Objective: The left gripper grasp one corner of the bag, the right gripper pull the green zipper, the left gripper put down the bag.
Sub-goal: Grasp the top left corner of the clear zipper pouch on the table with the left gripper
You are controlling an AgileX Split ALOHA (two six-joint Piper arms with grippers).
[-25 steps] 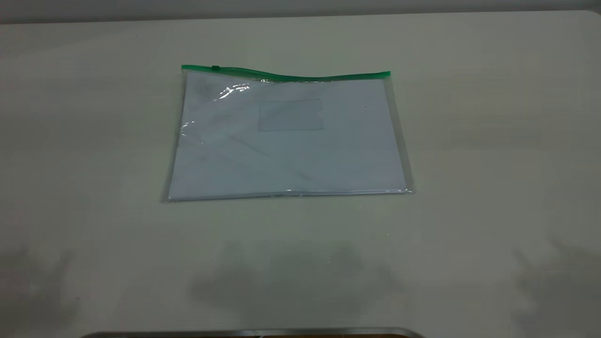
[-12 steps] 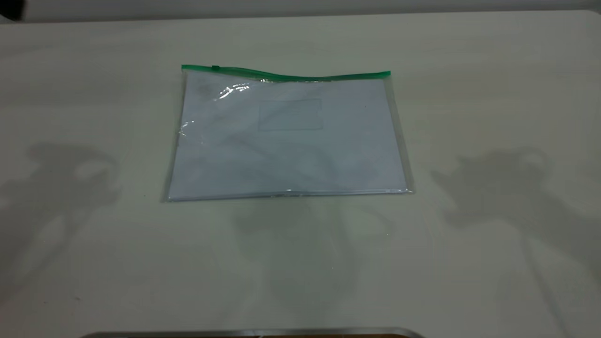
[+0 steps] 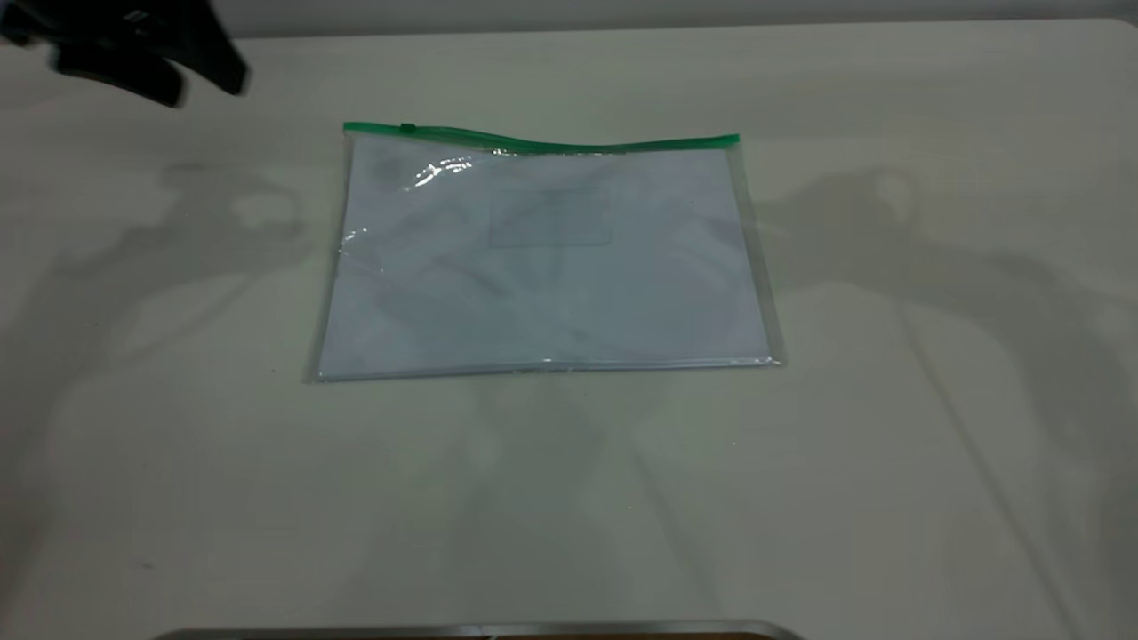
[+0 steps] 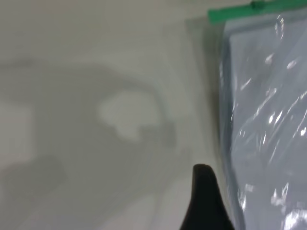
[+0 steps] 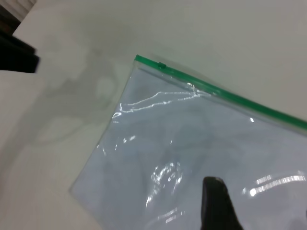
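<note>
The bag lies flat on the table, clear plastic with white paper inside. The green zipper runs along its far edge, with the slider tab near the left end. My left gripper hovers at the far left, above the table and left of the bag's far left corner, jaws apart and empty. The left wrist view shows one black finger beside the bag's side edge. My right gripper is out of the exterior view. One of its fingers hangs above the bag, with the edge of the second finger just showing at the right edge of the right wrist view.
The pale table carries the shadows of both arms on either side of the bag. A metal rim runs along the near edge.
My left gripper has come into view at the far left. Both arms' shadows have moved inward toward the bag. The bag has not moved.
</note>
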